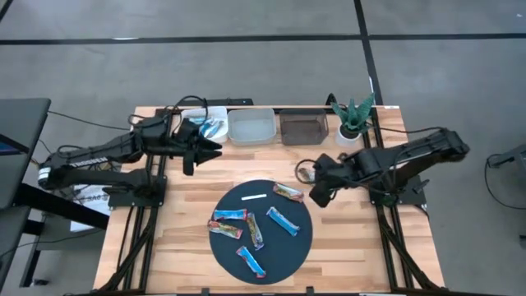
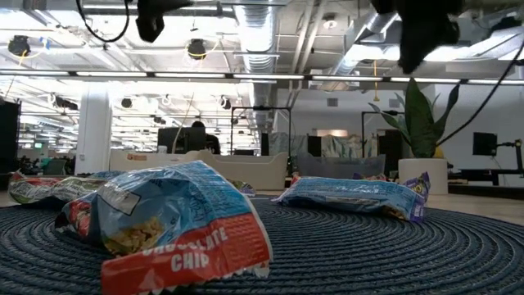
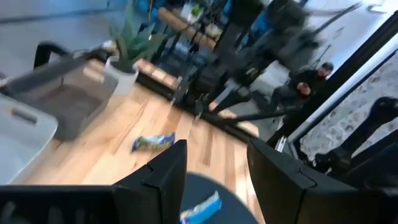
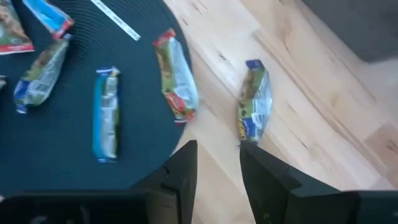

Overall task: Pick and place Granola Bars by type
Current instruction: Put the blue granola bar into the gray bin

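Several foil-wrapped granola bars lie flat on a round dark mat [image 1: 283, 247]: an orange-brown one [image 1: 288, 193] at its far right edge, blue ones [image 1: 282, 220] [image 1: 251, 261], and others [image 1: 228, 222]. One more bar [image 4: 254, 106] lies on the bare wood beside the mat, and also shows in the left wrist view [image 3: 152, 142]. My right gripper [image 1: 314, 197] [image 4: 217, 162] hovers partly open above the mat's right edge, close to that bar. My left gripper [image 1: 215, 152] [image 3: 217, 180] is open and empty, in the air near the white bin [image 1: 209, 127], which holds bars.
A thin white strip [image 1: 255, 197] lies on the mat. Along the far edge stand the white bin, a clear bin [image 1: 251, 126], a dark bin [image 1: 302, 127] and a potted plant [image 1: 353, 119]. Bare wood shows to the left of the mat and along the near edge.
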`<state>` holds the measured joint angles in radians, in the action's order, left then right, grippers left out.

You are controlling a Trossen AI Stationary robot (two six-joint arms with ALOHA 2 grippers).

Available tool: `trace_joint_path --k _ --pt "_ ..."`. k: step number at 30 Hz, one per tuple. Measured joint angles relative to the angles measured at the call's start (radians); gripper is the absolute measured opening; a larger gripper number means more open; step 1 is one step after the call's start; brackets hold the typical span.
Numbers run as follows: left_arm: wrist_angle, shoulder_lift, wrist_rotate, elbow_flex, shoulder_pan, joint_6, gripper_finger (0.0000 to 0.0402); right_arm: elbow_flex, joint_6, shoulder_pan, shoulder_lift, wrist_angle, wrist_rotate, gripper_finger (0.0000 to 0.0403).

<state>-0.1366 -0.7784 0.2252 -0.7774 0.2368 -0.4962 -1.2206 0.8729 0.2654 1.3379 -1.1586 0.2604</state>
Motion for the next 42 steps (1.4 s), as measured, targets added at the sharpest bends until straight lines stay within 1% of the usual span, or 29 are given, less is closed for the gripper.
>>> trace_joint_path --k 3,7,11,13,16,24,27,31,34,37,39,42 --pt "0.019 -0.012 -0.051 0.000 -0.050 -0.030 0.0160 0.132 -0.012 -0.022 -0.067 0.080 -0.009 0.0111" --pt "0.080 -0.039 -0.092 -0.001 -0.117 -0.053 0.0160 0.291 -0.017 -0.075 -0.103 0.192 -0.060 0.0111" --pt "0.169 -0.093 -0.112 0.000 -0.174 -0.054 0.0160 0.366 -0.042 -0.127 -0.098 0.282 -0.079 0.0114" --pt "0.187 -0.126 -0.121 -0.009 -0.190 -0.054 0.0160 0.372 -0.047 -0.158 -0.083 0.316 -0.080 0.0117" --pt "0.188 -0.186 -0.125 -0.048 -0.207 -0.053 0.0160 0.372 -0.086 -0.199 -0.072 0.310 -0.094 0.0133" --pt "0.190 -0.312 -0.114 -0.152 -0.210 0.013 0.0160 0.374 -0.096 -0.309 -0.072 0.314 -0.105 0.0219" --pt "0.216 -0.342 -0.089 -0.164 -0.210 0.012 0.0160 0.374 -0.115 -0.321 -0.072 0.342 -0.105 0.0236" --pt "0.208 -0.367 -0.076 -0.163 -0.210 -0.019 0.0160 0.374 -0.150 -0.320 -0.071 0.356 -0.105 0.0238" --pt "0.200 -0.370 -0.077 -0.163 -0.210 -0.039 0.0160 0.387 -0.152 -0.319 -0.044 0.351 -0.108 0.0233" --pt "0.201 -0.370 -0.081 -0.163 -0.210 -0.044 0.0160 0.391 -0.186 -0.313 0.012 0.355 -0.135 0.0226" --pt "0.206 -0.369 -0.081 -0.163 -0.210 -0.046 0.0160 0.393 -0.220 -0.311 0.056 0.356 -0.138 0.0223" --pt "0.207 -0.369 -0.081 -0.163 -0.210 -0.050 0.0160 0.393 -0.227 -0.305 0.119 0.368 -0.133 0.0219"
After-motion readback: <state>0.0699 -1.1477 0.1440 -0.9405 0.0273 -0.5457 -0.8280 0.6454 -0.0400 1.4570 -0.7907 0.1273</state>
